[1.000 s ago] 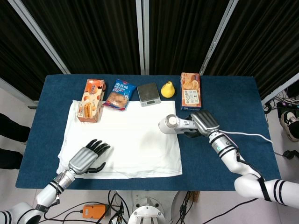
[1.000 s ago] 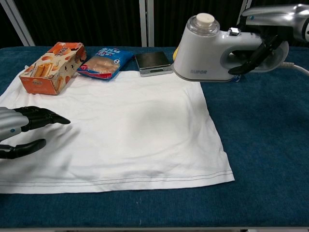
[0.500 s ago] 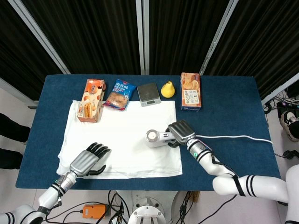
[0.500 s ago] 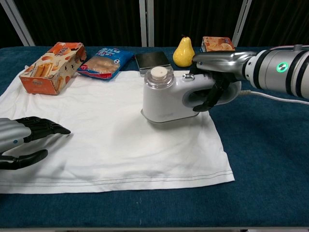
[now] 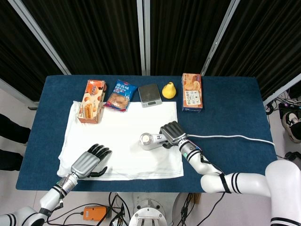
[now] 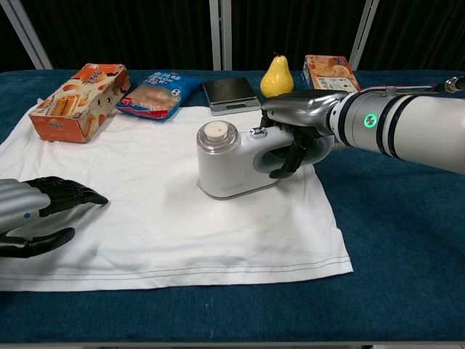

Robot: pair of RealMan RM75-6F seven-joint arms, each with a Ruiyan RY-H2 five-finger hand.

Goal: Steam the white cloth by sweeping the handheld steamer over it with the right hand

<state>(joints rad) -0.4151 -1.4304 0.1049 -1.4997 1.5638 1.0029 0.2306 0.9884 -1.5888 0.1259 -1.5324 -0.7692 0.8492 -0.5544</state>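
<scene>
Right robot hand (image 6: 298,138) grasping handheld steamer (image 6: 236,158) by handle, base on white cloth (image 6: 160,211). Left robot hand (image 6: 33,214) released, fingers apart, on cloth's left edge.

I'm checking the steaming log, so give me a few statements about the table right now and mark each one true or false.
1. The right hand grips the handheld steamer by its handle. True.
2. The steamer sits over bare blue table, off the white cloth. False: it is over the cloth, right of its middle.
3. The left hand holds the pear. False: it holds nothing and its fingers lie at the cloth's left edge; the pear stands at the back beside the scale.
4. An orange snack box lies on the cloth's far left corner. True.
5. A white cable trails right across the table behind the right hand. True.
</scene>
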